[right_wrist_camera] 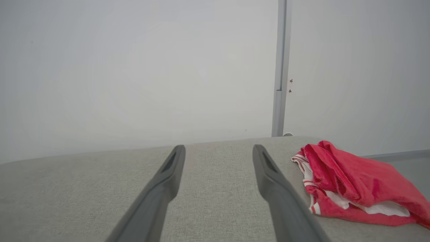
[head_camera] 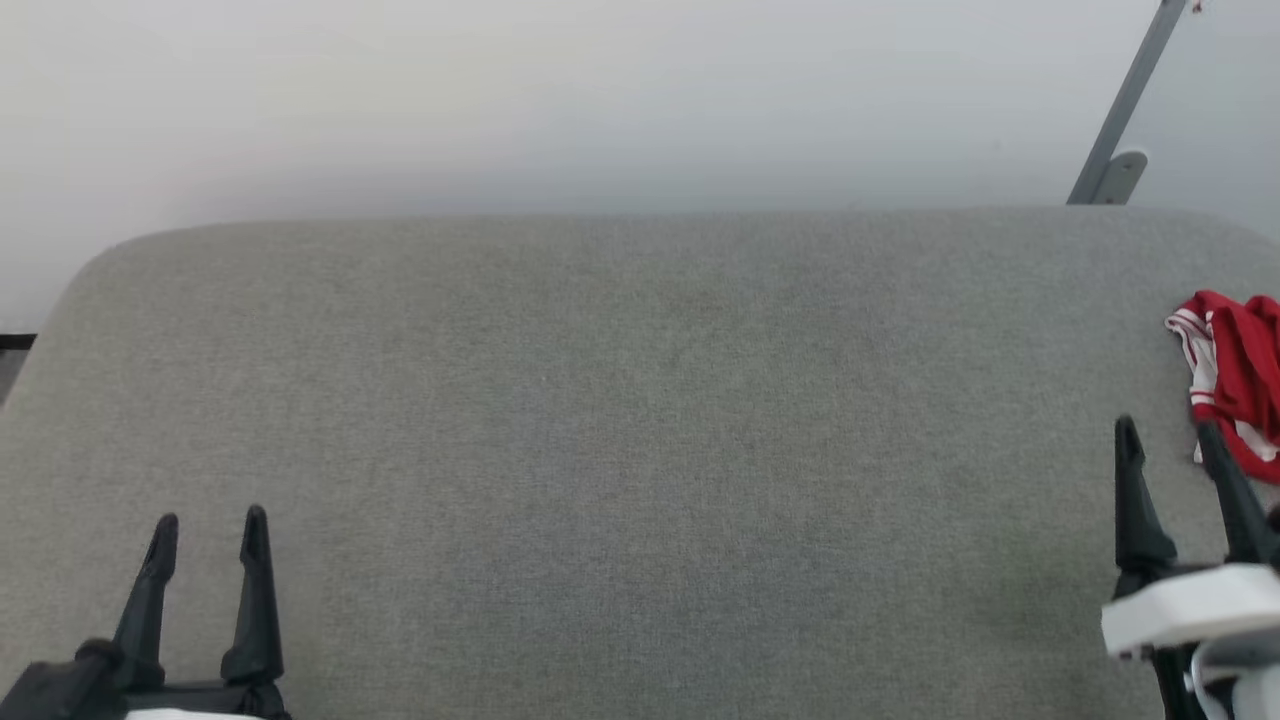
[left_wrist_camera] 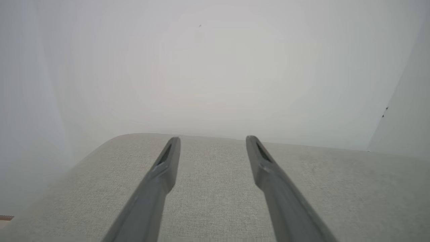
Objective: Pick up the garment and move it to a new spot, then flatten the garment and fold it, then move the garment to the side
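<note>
The garment [head_camera: 1240, 375] is a crumpled bright red top with white and striped trim, lying at the far right edge of the grey padded surface [head_camera: 620, 420]. In the right wrist view the garment [right_wrist_camera: 352, 188] lies bunched just right of my fingers. My right gripper [head_camera: 1170, 432] hovers open just below and left of the garment, its right fingertip overlapping the cloth's lower edge in the head view; nothing sits between its fingers [right_wrist_camera: 168, 178]. My left gripper [head_camera: 210, 528] stands open at the lower left, far from the garment, and the left wrist view shows the left gripper [left_wrist_camera: 213, 143] with bare grey surface between its fingers.
The grey surface [left_wrist_camera: 215, 201] has rounded far corners and ends against a pale wall. A grey metal post [head_camera: 1125, 105] rises behind the far right corner, also seen as the post [right_wrist_camera: 280, 67] in the right wrist view.
</note>
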Motion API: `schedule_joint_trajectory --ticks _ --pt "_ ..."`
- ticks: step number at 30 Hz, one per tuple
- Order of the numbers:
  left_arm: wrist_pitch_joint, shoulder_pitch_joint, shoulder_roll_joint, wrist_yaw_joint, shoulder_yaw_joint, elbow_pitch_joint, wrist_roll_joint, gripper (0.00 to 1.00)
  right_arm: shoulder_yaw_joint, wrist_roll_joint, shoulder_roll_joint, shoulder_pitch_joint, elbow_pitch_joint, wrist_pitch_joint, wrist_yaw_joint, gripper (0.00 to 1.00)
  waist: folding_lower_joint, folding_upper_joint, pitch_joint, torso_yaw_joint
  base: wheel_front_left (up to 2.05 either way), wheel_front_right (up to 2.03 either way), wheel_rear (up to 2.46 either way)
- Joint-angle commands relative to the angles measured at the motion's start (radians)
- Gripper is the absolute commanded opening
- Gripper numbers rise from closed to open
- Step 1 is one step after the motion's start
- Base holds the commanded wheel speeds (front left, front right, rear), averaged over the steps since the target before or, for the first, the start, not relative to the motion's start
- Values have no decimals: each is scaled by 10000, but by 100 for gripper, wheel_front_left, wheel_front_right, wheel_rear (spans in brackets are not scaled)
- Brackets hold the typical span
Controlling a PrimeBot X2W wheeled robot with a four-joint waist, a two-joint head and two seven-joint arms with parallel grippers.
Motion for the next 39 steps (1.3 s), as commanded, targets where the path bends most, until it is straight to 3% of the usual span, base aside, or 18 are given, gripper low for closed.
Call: schedule_joint_trajectory --ticks 1,12,25,39 --pt "-44 137 -18 -31 54 -22 -14 100 -10 -48 10 160 -80 -82 -22 100 0 -1 -80 54 0 0 0" --pt "-44 577 -304 -33 30 -139 8 100 -302 -75 601 1566 -897 -75 -22 100 0 -1 -324 138 0 0 0" --pt "-42 437 64 -32 -638 608 48 100 -114 -418 1124 2212 -1598 -76 -21 100 0 -1 -357 -1 0 0 0" --pt "-44 16 175 -32 -905 975 91 100 370 -867 1247 2223 -1794 -78 -18 100 0 -1 -316 15 0 0 0"
